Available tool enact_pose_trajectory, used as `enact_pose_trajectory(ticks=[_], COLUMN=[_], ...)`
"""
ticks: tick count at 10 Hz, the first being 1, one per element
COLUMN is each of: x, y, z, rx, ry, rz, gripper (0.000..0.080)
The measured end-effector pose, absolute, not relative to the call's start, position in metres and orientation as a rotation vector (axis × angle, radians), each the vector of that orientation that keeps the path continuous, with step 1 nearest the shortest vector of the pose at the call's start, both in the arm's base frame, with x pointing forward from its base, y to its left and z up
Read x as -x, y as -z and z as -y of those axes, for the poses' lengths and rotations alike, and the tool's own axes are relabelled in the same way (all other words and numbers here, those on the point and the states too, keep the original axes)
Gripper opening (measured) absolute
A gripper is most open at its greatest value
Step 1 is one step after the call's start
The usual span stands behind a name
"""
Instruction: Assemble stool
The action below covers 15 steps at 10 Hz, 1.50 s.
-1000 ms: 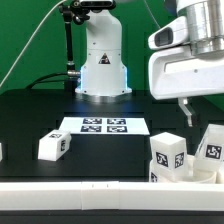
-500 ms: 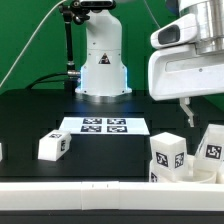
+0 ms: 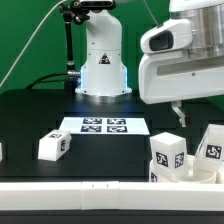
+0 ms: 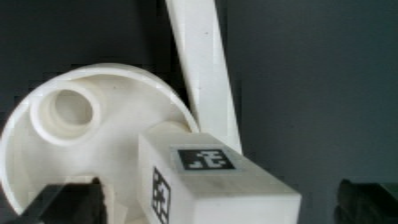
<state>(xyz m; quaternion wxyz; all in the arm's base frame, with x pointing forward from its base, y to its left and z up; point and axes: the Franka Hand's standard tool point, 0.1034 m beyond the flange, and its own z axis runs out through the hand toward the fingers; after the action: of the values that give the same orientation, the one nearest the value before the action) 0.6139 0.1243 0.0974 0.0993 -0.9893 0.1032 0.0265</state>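
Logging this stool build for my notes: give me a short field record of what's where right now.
gripper: open, holding nothing
under gripper: tagged leg standing in round seat
loose leg: lying alone, exterior view's left
marker board: flat, mid-scene
border rail: running past the round seat

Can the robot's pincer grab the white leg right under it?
Probably yes. The pincer is wide open above the leg, with one finger showing on each side, and nothing covers the leg. The leg stands in the round seat, though.
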Motion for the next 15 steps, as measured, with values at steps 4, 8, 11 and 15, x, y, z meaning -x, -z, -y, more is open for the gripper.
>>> enact_pose_trajectory(ticks=[4,8,11,15], x=[-0.612,-0.618,-0.626,-0.626], y=[-0.088,-0.087,-0.095,-0.091], z=[-0.120,-0.114,-0.121,-0.115], rx=[2.989,2.942,2.870,2.734], ry=[-0.051,0.025,0.034,0.004], rz=[0.280,0.858,1.278,1.619], gripper=[0.0648,0.0648,0.0648,0.0648])
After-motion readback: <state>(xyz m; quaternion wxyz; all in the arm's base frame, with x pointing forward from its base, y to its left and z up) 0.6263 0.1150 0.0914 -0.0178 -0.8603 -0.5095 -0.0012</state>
